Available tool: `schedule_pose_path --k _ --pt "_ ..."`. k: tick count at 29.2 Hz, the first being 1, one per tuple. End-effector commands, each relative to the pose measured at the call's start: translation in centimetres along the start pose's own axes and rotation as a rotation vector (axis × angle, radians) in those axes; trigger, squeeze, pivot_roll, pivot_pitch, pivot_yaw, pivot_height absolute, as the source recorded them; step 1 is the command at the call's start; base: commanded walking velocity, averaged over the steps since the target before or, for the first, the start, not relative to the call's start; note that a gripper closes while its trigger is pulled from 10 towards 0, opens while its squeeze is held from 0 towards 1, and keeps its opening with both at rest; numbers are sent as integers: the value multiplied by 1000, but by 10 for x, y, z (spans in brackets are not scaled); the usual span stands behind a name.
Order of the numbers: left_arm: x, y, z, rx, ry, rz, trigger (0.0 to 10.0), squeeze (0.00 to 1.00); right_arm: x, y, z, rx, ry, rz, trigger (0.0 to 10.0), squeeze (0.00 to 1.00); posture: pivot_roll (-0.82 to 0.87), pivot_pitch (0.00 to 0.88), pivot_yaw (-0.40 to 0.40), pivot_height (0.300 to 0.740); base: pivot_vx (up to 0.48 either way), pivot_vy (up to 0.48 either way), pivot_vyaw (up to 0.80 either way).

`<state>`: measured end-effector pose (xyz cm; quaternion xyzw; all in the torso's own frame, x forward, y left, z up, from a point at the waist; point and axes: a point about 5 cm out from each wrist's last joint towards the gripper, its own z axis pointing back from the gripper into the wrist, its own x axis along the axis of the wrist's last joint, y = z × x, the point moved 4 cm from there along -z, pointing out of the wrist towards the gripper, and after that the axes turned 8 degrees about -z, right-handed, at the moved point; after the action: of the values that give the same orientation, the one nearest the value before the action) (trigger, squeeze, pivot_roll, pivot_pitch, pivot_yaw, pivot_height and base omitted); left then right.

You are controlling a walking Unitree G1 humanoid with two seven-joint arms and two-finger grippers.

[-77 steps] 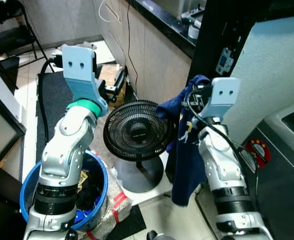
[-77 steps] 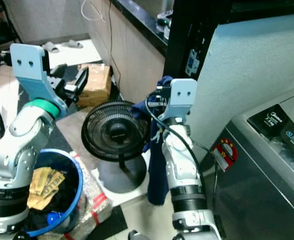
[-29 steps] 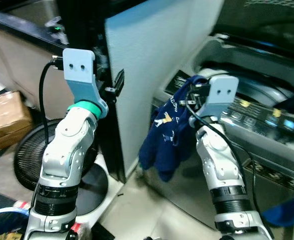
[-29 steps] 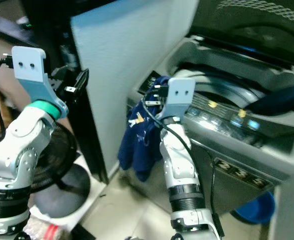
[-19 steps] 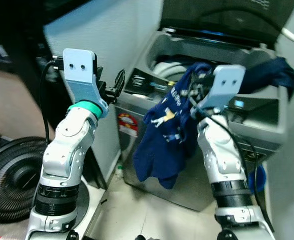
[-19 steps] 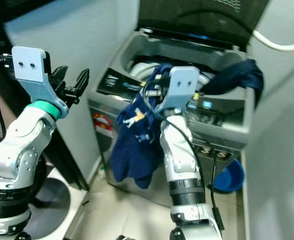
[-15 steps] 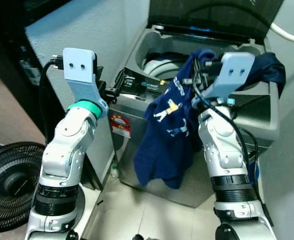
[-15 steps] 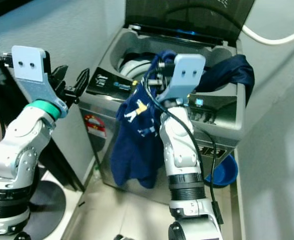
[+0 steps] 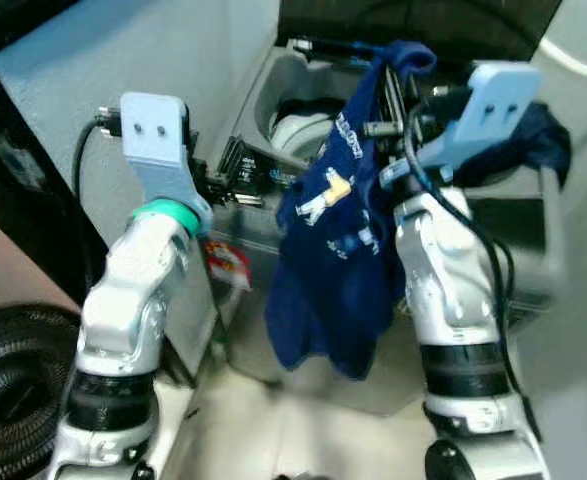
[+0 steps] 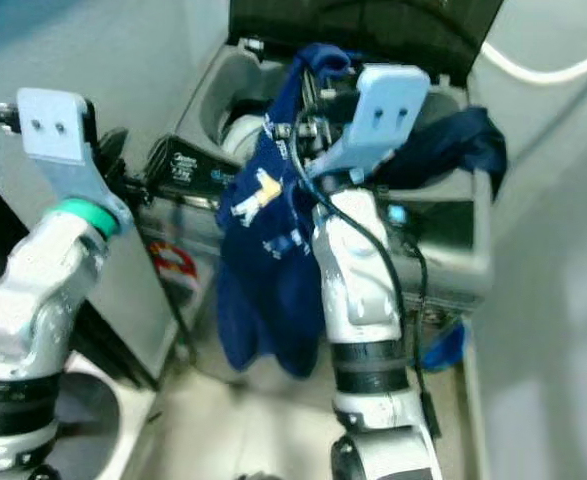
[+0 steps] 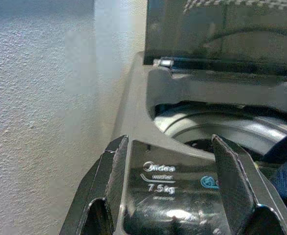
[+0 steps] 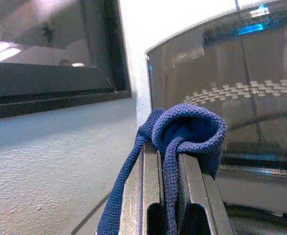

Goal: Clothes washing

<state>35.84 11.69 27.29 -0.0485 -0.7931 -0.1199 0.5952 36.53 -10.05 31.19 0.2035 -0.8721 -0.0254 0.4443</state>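
Laundry corner: shirt held over open washer

Grey textured wall upper left, top-load washing machine (image 9: 273, 180) centre frame, lid up. Right pincer (image 12: 168, 161) pinched on one navy shirt (image 9: 338, 250); shirt hangs long axis vertical, top bunched at the pincer, hem pointing at the floor, in front of the washer's front panel. Second navy garment (image 10: 443, 145) draped over the washer's right rim. Left pincer (image 11: 175, 188) spread, empty, near the control panel; label reads "Midea 7.5 kg".
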Motion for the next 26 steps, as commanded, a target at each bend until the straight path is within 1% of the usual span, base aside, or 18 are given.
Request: schedule_pose_path --k 1,3,5,26 --pt "-1 2 1 5 4 -13 10000 0 2 3 -1 3 -7 0 10000 0 83 0 53 740 0 0 0" --pt "-1 2 1 5 5 -14 10000 0 -6 0 1 -17 26 -26 10000 0 83 0 52 740 0 0 -800" --pt "-2 2 1 4 6 -14 10000 0 -9 -2 1 -22 42 -6 10000 0 82 0 54 740 0 0 -800" --pt "-2 0 1 1 7 -13 10000 0 -10 -4 2 -25 49 5 10000 0 82 0 54 740 0 0 -800"
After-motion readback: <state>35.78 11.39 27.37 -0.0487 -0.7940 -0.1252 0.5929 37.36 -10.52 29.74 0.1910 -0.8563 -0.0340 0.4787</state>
